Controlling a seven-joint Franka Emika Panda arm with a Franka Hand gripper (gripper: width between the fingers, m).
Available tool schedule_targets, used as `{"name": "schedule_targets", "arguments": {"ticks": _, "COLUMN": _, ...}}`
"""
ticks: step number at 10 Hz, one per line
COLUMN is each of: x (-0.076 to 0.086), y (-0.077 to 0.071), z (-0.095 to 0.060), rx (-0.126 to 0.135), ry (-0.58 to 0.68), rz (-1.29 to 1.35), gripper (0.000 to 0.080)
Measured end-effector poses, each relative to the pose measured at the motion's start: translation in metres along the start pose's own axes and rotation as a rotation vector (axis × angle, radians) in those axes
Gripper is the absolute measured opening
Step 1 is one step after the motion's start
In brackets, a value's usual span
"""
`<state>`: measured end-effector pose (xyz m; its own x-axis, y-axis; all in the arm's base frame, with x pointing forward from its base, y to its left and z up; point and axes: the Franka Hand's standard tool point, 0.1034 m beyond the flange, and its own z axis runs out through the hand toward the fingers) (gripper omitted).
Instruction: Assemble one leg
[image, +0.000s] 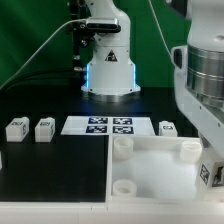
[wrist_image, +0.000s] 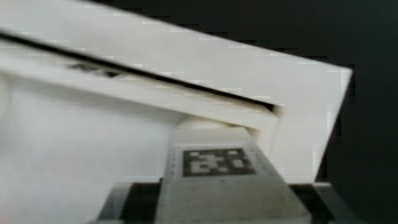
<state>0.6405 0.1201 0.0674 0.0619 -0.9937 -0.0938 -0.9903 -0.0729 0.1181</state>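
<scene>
My arm fills the exterior view's right edge, reaching down over the tray's right side; the gripper itself is cut off there. In the wrist view my gripper (wrist_image: 217, 190) sits at the lower edge with a leg (wrist_image: 219, 158) between the fingers, its square marker facing the camera. The finger pads are blurred, so contact is hard to confirm, but the jaws look closed narrow on the leg. The leg's upper end meets the corner of the large white tray (wrist_image: 107, 130); whether it is seated or only touching, I cannot tell.

Exterior view: the tray (image: 160, 165) lies on the near side of the black table (image: 40, 170), with raised round corner posts. Far of it lies the marker board (image: 108, 126), flat. Two loose legs (image: 30, 128) lie side by side at the exterior view's left of the board, apart from each other. Another leg (image: 168, 127) lies just beside the board's right end. My arm's base (image: 108, 60) stands at the far side.
</scene>
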Motion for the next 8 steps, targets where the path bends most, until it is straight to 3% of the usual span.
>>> {"name": "schedule_targets", "arguments": {"ticks": 2, "x": -0.0002, "y": 0.0015, "z": 0.0, "rx": 0.055, "ry": 0.009, "rz": 0.185, "gripper": 0.0292}}
{"name": "schedule_targets", "arguments": {"ticks": 4, "x": -0.0007, "y": 0.0015, "z": -0.0008, "rx": 0.065, "ry": 0.016, "rz": 0.36, "gripper": 0.0292}}
{"name": "schedule_targets", "arguments": {"ticks": 8, "x": 0.0003, "y": 0.0021, "z": -0.0015, "rx": 0.078, "ry": 0.033, "rz": 0.376, "gripper": 0.0292}}
